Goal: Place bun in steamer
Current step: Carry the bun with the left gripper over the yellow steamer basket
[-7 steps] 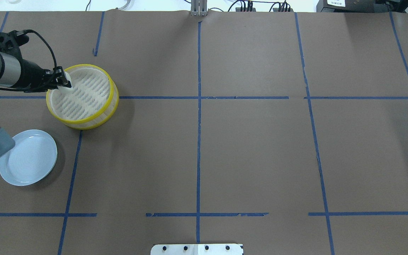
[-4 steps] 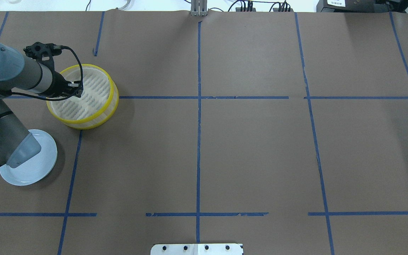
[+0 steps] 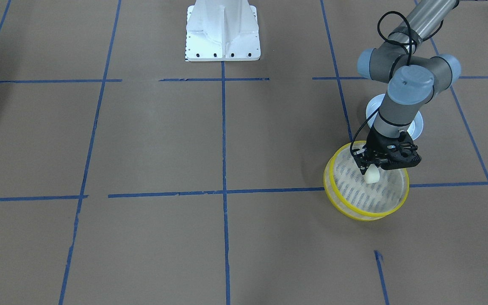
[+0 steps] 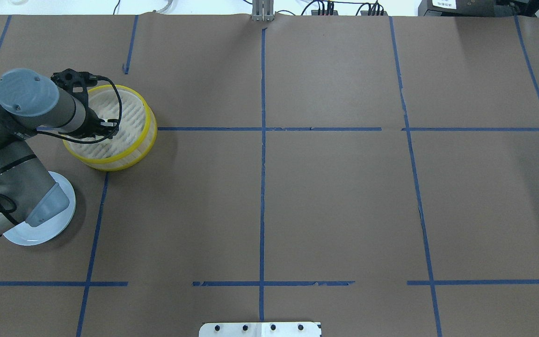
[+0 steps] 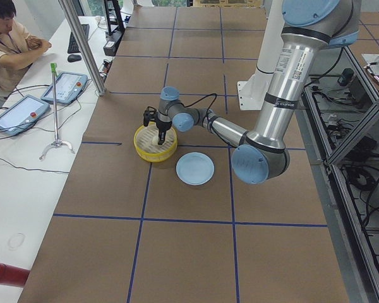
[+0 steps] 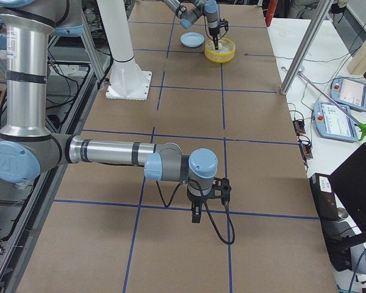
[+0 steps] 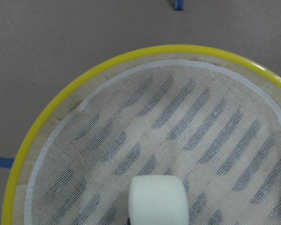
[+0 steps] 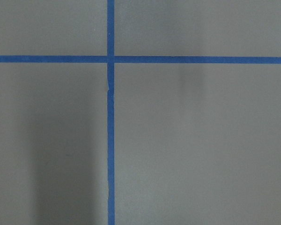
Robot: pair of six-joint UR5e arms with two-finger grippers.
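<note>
The steamer [image 3: 367, 213] is a round basket with yellow rims and a slotted whitish floor; it stands at the far left in the overhead view [image 4: 150, 122]. My left gripper [image 3: 370, 171] points down over its inside and is shut on the bun [image 3: 371, 176], a small cream-white lump held just above the floor. The left wrist view shows the bun [image 7: 158, 199] over the slotted floor, with the steamer's rim [image 7: 51, 108] around it. In the overhead view the wrist hides the bun. My right gripper [image 6: 195, 215] hangs over bare table in the exterior right view; I cannot tell whether it is open or shut.
A pale blue plate [image 4: 66, 216] lies on the table near the steamer, partly under the left arm's elbow. Brown paper with blue tape lines covers the table. The robot's white base [image 3: 222, 31] stands at the middle of the robot's edge of the table.
The left arm has come down over the steamer. It has lowered the bun towards the steamer's floor. The elbow now covers part of the plate.
</note>
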